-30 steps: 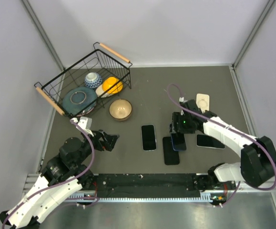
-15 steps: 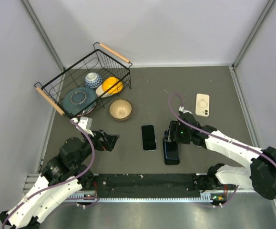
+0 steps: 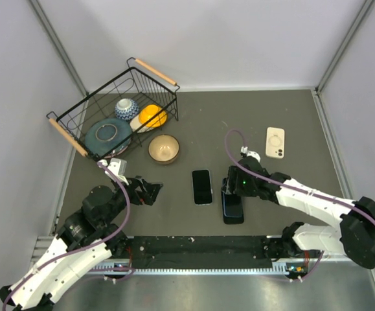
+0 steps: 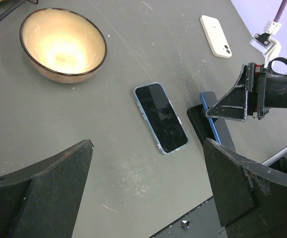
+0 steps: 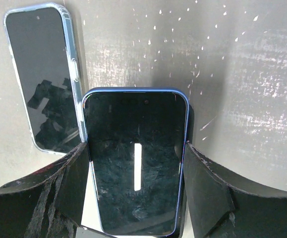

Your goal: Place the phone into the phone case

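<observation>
Right gripper (image 5: 135,174) clamps the blue phone (image 5: 136,148); left gripper (image 3: 151,192) gapes wide. Square your corners over the black case (image 3: 233,218), then press flat.

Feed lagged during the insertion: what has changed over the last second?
The right gripper, shut on the blue phone, swung left and toward the near edge, bringing it over the black case. The left gripper stayed open and parked; the cased phone and bowl did not move.
</observation>
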Controlling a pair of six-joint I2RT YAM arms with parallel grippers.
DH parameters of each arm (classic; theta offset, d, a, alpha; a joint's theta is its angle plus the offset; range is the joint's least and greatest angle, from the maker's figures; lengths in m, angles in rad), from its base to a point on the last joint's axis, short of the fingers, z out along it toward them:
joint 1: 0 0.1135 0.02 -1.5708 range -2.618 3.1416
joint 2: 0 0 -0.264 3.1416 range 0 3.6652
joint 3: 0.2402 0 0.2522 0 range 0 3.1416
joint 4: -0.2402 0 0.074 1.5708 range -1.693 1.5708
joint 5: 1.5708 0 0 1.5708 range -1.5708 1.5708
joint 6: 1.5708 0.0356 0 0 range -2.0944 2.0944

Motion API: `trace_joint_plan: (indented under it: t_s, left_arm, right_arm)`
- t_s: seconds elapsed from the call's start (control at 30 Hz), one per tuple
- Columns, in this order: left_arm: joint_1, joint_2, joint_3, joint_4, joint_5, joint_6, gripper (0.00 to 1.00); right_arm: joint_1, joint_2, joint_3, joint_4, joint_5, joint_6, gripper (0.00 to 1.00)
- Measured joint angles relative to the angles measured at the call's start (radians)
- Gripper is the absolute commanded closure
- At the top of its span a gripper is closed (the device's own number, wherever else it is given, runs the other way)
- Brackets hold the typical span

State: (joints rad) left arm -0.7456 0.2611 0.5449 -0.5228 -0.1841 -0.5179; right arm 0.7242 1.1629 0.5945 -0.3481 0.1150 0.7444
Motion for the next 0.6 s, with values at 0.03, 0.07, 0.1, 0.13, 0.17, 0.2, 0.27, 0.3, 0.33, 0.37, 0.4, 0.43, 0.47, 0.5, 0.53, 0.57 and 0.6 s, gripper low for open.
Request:
trace_joint_plan:
  t_s: [0.03,0.07,0.1,0.13,0.17,0.2,0.27,0.3,0.33,0.37,0.4,0.43,0.47,0.5,0.53,0.57,0.6]
  left_arm:
    - [0.000,0.000,0.000,0.000,0.000,0.000,0.01]
    - [0.000,0.000,0.000,0.000,0.000,0.000,0.01]
    - [0.000,0.000,0.000,0.000,0.001,0.000,0.01]
    - [0.000,0.000,0.000,0.000,0.003,0.000,0.01]
    - [0.000,0.000,0.000,0.000,0.004,0.000,0.01]
    - [0.000,0.000,-0.002,0.002,0.004,0.000,0.01]
    - [0.000,0.000,-0.006,0.006,0.007,0.000,0.01]
    - [0.000,0.000,-0.008,0.006,0.007,0.000,0.01]
    - [0.000,0.000,-0.009,0.006,0.007,0.000,0.01]
    - [0.000,0.000,-0.010,0.007,0.007,0.000,0.01]
    - [0.000,0.000,-0.010,0.006,0.007,0.000,0.01]
    - [0.000,0.000,-0.010,0.007,0.007,0.000,0.01]
    - [0.000,0.000,-0.010,0.007,0.007,0.000,0.01]
    - [0.000,0.000,-0.010,0.007,0.007,0.000,0.01]
    - [0.000,0.000,-0.011,0.007,0.008,0.000,0.01]
    - [0.000,0.000,-0.011,0.007,0.008,0.000,0.01]
    - [0.000,0.000,-0.011,0.007,0.008,0.000,0.01]
  right_arm:
    - [0.005,0.004,0.000,0.000,0.003,0.000,0.60]
    - [0.010,0.010,0.000,0.000,0.005,0.000,0.60]
    - [0.014,0.013,0.000,-0.001,0.008,0.000,0.59]
    - [0.018,0.017,-0.001,-0.002,0.010,0.001,0.59]
    - [0.022,0.019,-0.005,-0.001,0.013,0.001,0.59]
    - [0.026,0.020,-0.008,-0.002,0.016,0.002,0.59]
    - [0.031,0.024,-0.015,-0.007,0.021,0.002,0.59]
    - [0.032,0.024,-0.019,-0.007,0.023,0.002,0.58]
    - [0.033,0.024,-0.019,-0.011,0.027,0.000,0.58]
    - [0.034,0.024,-0.019,-0.011,0.029,0.000,0.58]
    - [0.037,0.024,-0.019,-0.010,0.032,0.000,0.57]
    - [0.042,0.024,-0.019,-0.011,0.038,0.000,0.56]
    - [0.047,0.024,-0.019,-0.011,0.042,0.000,0.56]
    - [0.051,0.024,-0.019,-0.011,0.047,-0.001,0.55]
    - [0.056,0.024,-0.019,-0.011,0.051,-0.001,0.54]
    - [0.060,0.024,-0.019,-0.012,0.054,-0.002,0.53]
    - [0.062,0.026,-0.019,-0.011,0.056,-0.002,0.51]
